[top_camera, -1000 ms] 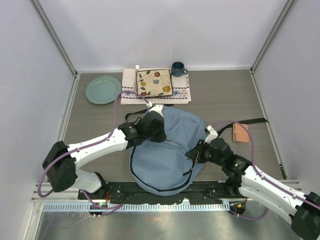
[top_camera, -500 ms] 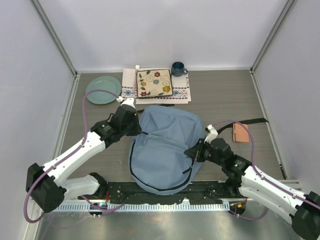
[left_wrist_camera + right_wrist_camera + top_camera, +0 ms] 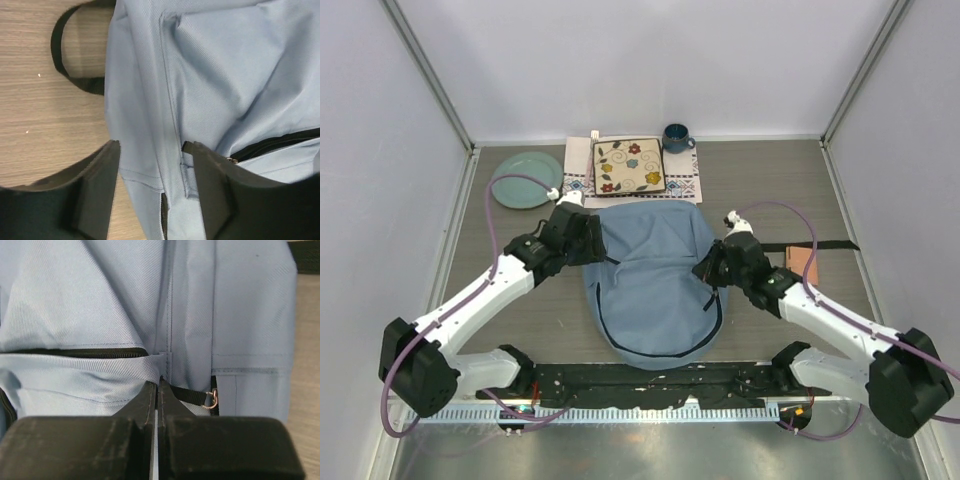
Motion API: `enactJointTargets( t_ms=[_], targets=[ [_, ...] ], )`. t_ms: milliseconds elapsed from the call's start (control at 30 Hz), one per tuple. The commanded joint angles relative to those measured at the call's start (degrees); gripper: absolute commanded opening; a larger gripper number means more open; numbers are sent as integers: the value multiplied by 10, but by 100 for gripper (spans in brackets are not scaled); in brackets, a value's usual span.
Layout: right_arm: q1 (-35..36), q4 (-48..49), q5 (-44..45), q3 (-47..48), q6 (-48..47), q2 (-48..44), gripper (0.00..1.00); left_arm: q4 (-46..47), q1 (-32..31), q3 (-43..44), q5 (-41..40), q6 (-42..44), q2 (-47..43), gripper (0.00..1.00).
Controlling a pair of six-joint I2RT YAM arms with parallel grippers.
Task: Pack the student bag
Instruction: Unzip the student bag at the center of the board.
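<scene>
Grey wood-look table [image 3: 770, 190] with the student bag [image 3: 655, 280] lying flat mid-table between both arms. Its left edge sits between the wide-spread left gripper [image 3: 592, 245]; the right gripper [image 3: 708, 270] is pinched tight on right-side fabric.

You're looking at a student bag [image 3: 655, 290] of matt, finely woven light-blue cloth. Its strap [image 3: 85, 85], at 10 o'clock in the left wrist view, is black webbing. The desk [image 3: 760, 190] shows matt wood grain.
</scene>
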Motion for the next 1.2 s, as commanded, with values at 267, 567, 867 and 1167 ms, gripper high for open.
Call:
enactJointTargets(
  t_ms=[267, 567, 867, 1167],
  targets=[
    [-24, -24, 74, 46, -42, -75, 76, 0, 35, 22, -30, -7, -67, 99],
    [-40, -146, 181, 96, -40, -118, 83, -9, 35, -2, -9, -37, -118, 100],
    [-74, -260, 322, 160, -8, -82, 90, -10, 35, -30, 16, -72, -170, 99],
    [-161, -299, 335, 173, 3, -69, 93, 13, 35, -49, 60, -90, -204, 100]
  ],
)
